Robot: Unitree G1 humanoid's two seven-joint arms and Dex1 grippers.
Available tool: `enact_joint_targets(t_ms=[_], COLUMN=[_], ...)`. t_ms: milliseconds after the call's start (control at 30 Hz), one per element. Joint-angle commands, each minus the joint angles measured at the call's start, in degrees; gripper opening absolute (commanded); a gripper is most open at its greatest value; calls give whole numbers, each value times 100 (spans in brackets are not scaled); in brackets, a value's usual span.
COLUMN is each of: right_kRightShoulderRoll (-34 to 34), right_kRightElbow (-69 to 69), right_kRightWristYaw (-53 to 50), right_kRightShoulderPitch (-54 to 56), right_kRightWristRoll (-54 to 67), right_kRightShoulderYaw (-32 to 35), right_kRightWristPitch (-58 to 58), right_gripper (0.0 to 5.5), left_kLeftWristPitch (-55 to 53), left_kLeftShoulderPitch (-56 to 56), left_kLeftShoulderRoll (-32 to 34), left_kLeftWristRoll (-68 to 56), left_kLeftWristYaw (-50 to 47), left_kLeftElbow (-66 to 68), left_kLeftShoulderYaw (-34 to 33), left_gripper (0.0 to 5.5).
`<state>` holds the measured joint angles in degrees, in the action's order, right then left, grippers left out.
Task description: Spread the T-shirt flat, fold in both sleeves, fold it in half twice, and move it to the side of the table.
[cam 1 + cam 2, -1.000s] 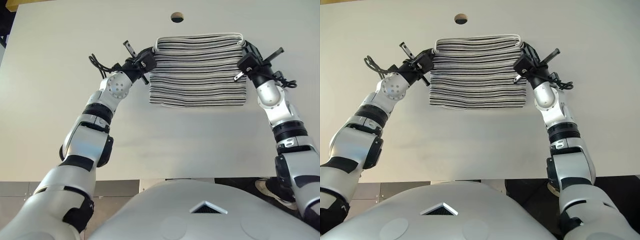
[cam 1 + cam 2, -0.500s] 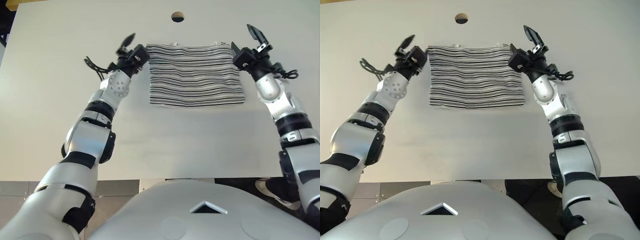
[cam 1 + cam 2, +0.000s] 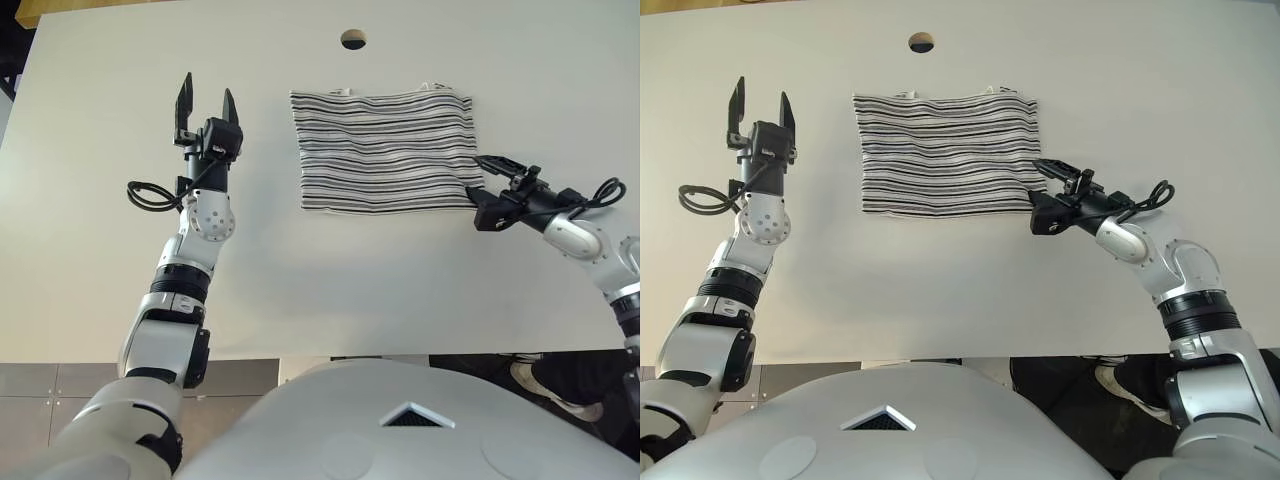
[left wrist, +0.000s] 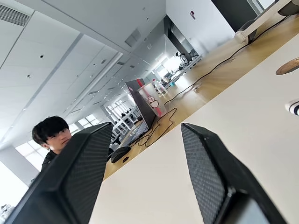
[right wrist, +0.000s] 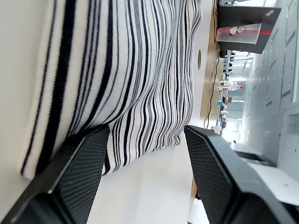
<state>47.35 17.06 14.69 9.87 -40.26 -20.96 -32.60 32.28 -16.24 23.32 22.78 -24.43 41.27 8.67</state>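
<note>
A black-and-white striped T-shirt (image 3: 385, 150), folded into a neat rectangle, lies flat on a white desk (image 3: 100, 260) in the upper centre of the frame, its far edge slightly rumpled. A round hole (image 3: 352, 39) in the desk sits above the shirt's far edge, a little left of its middle. At the shirt's lower right corner, the robot's right hand (image 3: 484, 180) lies low over the desk, fingers spread and grasping nothing, pointing in toward the fabric's edge. Well apart, in the upper left of the frame, the left hand (image 3: 206, 95) points up the frame, likewise spread and empty, a black cable (image 3: 150, 195) looping beside its wrist.
</note>
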Motion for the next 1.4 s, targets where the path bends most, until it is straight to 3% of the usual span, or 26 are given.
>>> enact_joint_targets(t_ms=[33, 167, 233, 367, 500, 567, 733, 833, 933, 1000, 1100, 1267, 1400], right_kRightShoulderRoll=[474, 1397, 1425, 198, -1200, -1515, -630, -609, -1404, -1962, -2589, -3141, -3068], right_kRightElbow=[-805, -2062, -2726, -2714, -2161, -2042, -2658, -2697, -1542, -255, 1458, 3397, 3981], right_kRightWristYaw=[711, 2023, 2665, 3400, 3265, 3036, 3106, 3079, 2624, 1773, 813, -533, -1277], right_kRightShoulderPitch=[-257, -858, -992, -392, 26, 52, 16, 328, 1237, 1882, 2278, 2710, 2836], right_kRightWristRoll=[-303, 947, 1802, 1770, 1348, 1349, 2866, 3403, 2797, 1357, 203, -270, -25], right_kRightShoulderYaw=[-332, -762, -1149, -2019, -2528, -2442, -1257, -764, -665, -1104, -1729, -1847, -1497], right_kRightWristPitch=[-393, -1065, -1049, -979, -941, -890, -718, -534, -331, -207, -91, 219, 311], right_gripper=[297, 297, 297, 297, 297, 297, 297, 297, 297, 297, 297, 297, 297], left_kLeftWristPitch=[-156, -241, -234, -140, -15, 82, 341, 421, 459, 466, 477, 515, 624], left_kLeftShoulderPitch=[148, 175, 9, -327, -685, -836, -1070, -1209, -1333, -1378, -1419, -1481, -1525], left_kLeftShoulderRoll=[-209, -355, -406, -439, -413, -421, -487, -542, -573, -593, -673, -762, -770], left_kLeftWristRoll=[57, 146, 212, 268, 313, 301, 270, 253, 244, 257, 301, 333, 330], left_kLeftWristYaw=[-112, -133, -182, -361, -572, -636, -672, -640, -646, -666, -696, -710, -666], left_kLeftElbow=[-410, -678, -445, 73, 767, 1058, 1442, 1624, 1796, 1873, 1952, 2016, 2077], left_kLeftShoulderYaw=[-88, -86, -69, -113, -98, -92, -46, -32, -34, -19, 35, 97, 121], left_gripper=[272, 272, 272, 272, 272, 272, 272, 272, 272, 272, 272, 272, 272])
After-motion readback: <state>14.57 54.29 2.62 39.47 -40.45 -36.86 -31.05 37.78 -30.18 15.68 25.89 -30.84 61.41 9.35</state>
